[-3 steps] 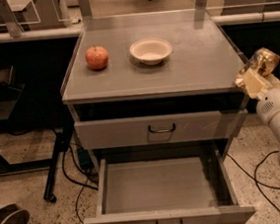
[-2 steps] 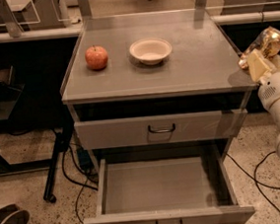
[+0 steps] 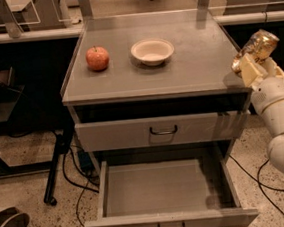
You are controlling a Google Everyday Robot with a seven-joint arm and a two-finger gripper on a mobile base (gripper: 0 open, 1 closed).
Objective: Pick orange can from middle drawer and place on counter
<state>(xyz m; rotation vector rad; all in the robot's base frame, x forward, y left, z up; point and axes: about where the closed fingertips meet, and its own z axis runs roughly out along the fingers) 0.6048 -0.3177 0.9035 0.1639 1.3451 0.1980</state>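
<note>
My gripper (image 3: 254,60) is at the right of the cabinet, level with the counter's (image 3: 197,65) right front corner, and it is shut on the orange can (image 3: 257,47). The can is golden and shiny, tilted, and held in the air just off the counter's right edge. Below, the middle drawer (image 3: 167,188) is pulled fully out, and its grey floor shows nothing inside. The white arm runs down the right edge of the camera view.
A red apple (image 3: 97,58) and a white bowl (image 3: 152,51) sit toward the back left and centre of the counter. The upper drawer front (image 3: 162,130) is closed. Cables lie on the floor at the left, beside a dark table leg (image 3: 54,169).
The gripper has risen with the orange can, from beside the counter's front edge to slightly above counter height.
</note>
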